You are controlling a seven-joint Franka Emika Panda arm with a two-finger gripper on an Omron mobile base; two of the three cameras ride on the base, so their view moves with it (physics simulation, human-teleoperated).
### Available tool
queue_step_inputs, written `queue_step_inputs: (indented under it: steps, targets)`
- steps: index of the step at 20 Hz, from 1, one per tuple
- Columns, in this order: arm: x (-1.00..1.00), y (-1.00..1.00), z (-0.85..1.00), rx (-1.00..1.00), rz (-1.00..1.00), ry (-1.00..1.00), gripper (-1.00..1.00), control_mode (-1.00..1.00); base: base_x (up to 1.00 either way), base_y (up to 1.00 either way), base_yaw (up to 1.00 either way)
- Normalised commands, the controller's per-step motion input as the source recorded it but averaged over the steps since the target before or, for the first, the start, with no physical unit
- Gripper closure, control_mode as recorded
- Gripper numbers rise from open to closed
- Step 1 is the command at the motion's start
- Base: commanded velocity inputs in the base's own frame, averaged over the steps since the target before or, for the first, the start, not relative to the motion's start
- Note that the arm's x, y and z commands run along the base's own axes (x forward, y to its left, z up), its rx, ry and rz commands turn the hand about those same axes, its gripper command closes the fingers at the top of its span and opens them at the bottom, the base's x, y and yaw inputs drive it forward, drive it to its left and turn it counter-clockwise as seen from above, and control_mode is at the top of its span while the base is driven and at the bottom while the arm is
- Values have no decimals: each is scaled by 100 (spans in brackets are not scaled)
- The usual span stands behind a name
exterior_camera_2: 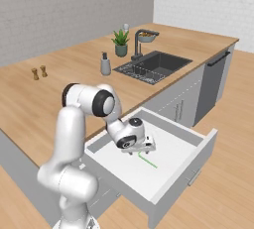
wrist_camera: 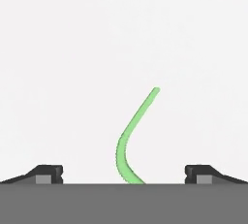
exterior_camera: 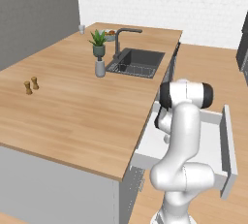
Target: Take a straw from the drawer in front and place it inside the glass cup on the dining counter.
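Gripper (exterior_camera_2: 141,148) spread wide, low inside the pulled-out drawer (exterior_camera_2: 193,146), holding nothing. Green straw (exterior_camera_2: 147,161) flat on the white drawer floor, between the fingertips (wrist_camera: 48,173) in the hand view, untouched.

The sink (exterior_camera: 137,62) is the reference point. A dark faucet (exterior_camera: 121,39) rises at its far-left edge. A potted plant (exterior_camera: 98,42) and a grey soap bottle (exterior_camera: 100,67) stand just left of it. Two small brown shakers (exterior_camera: 31,85) stand close together to its left. A dishwasher front (exterior_camera_2: 212,82) sits below its right side.
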Motion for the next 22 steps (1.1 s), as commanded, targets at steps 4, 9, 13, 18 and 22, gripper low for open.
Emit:
queue_step_inputs:
  steps: [4,9,13,18,22]
  targets:
    - [29,-16,-29,0,0,0,-100,-100,0,0,0]
    - [21,-13,-33,0,0,0,-100,-100,0,0,0]
    - [2,-17,-26,0,0,0,100,-100,0,0,0]
    - [0,-15,-12,0,0,0,100,-100,0,0,0]
    - [9,-2,-1,0,0,0,100,-100,0,0,0]
